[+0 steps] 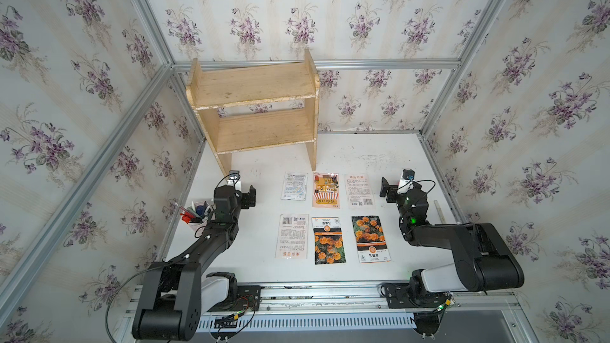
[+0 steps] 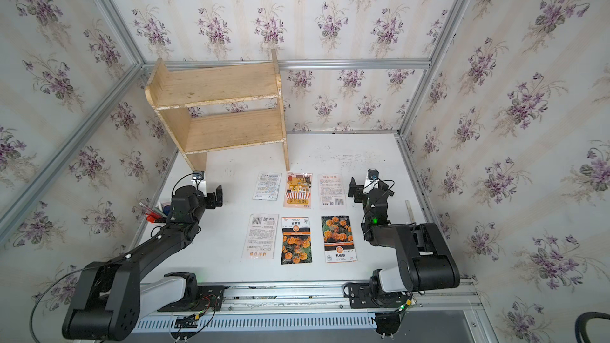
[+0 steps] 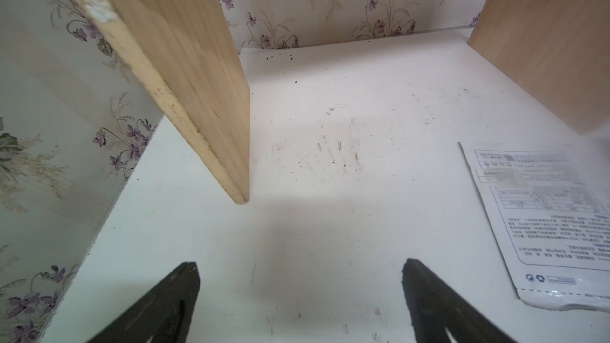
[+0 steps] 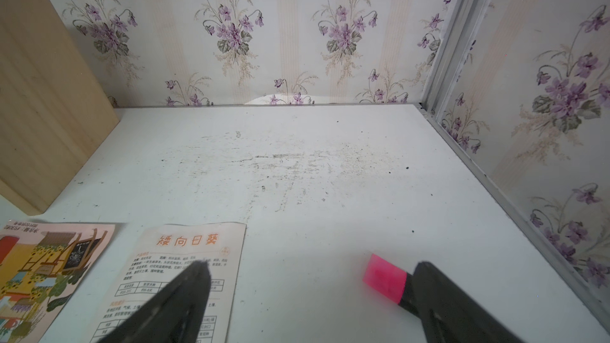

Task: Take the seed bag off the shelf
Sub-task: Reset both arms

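1. Hidden or cut off:
   - In the left wrist view the white bag [image 3: 544, 226] runs off the right edge. Only two side panels of the shelf [image 3: 185, 70] show.
   - In the right wrist view the picture bag [image 4: 49, 275] is cut by the left edge. One finger [image 4: 185, 298] covers part of the pale bag [image 4: 191, 240]. A pink-capped marker [image 4: 384, 278] hides its body behind the other finger.
   - In both top views the left arm screens part of the cup [image 1: 197, 224] of pens. The print on the bags is too small for us to read there.
2. Direction: six seed bags [image 2: 296, 240] lie flat on the table [image 1: 363, 156], in two rows of three at lower centre of both top views, below the shelf. Their long axes run from bottom to top of the frame, nearly parallel.
3. Fingers:
   - The left gripper [image 1: 248, 196] and the right gripper [image 1: 389, 191] each stand spread wide with nothing between the fingers.
   - The upper row lies between them. The white bag is right of the left gripper and apart from it. The pale bag is just left of the right gripper.
   - That gripper does not touch the pale bag.
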{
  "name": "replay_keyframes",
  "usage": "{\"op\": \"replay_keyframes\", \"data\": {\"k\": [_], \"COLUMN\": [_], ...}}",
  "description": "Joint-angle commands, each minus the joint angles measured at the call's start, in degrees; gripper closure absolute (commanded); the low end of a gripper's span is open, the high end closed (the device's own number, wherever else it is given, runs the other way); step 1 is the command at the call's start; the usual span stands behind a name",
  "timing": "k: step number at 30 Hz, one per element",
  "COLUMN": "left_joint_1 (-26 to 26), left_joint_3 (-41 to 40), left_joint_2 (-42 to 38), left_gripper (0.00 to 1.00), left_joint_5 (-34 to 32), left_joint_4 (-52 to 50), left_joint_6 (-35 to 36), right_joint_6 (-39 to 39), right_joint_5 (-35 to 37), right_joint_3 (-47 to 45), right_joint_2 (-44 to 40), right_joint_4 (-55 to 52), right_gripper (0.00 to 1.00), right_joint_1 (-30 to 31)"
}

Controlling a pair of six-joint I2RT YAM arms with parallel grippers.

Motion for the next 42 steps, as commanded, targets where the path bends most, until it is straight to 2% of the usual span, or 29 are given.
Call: {"op": "replay_keyframes", "data": {"k": [1, 7, 12, 17, 42], "left_joint_1": [0.51, 0.78, 0.79, 0.71, 1.04], "left_joint_3": [-0.73, -0.8, 1.44, 5.29, 5.25], "left_joint_2": [3.03, 8.35, 15.32, 15.9, 15.98], "left_gripper": [0.0, 0.0, 0.0, 0.0, 0.0], "left_joint_5": [2.76, 3.34, 3.3, 4.66, 4.92], "left_joint_4": [10.9, 15.19, 16.57, 9.74, 9.93], "left_joint_6": [1.15, 1.13, 1.04, 1.73, 1.6], "right_joint_6": [-0.09, 0.25, 0.16, 0.64, 1.12], "right_joint_5": [-0.78, -3.0, -3.43, -2.34, -1.27], "right_joint_3": [-2.71, -4.33, -2.94, -2.2, -2.03], "right_joint_2": [1.21, 4.42, 4.49, 4.58, 4.58], "right_joint_4": [10.22, 16.16, 12.93, 11.76, 11.37], "right_gripper": [0.0, 0.0, 0.0, 0.0, 0.0], "right_joint_1": [-0.32, -1.17, -1.37, -1.44, -1.48]}}
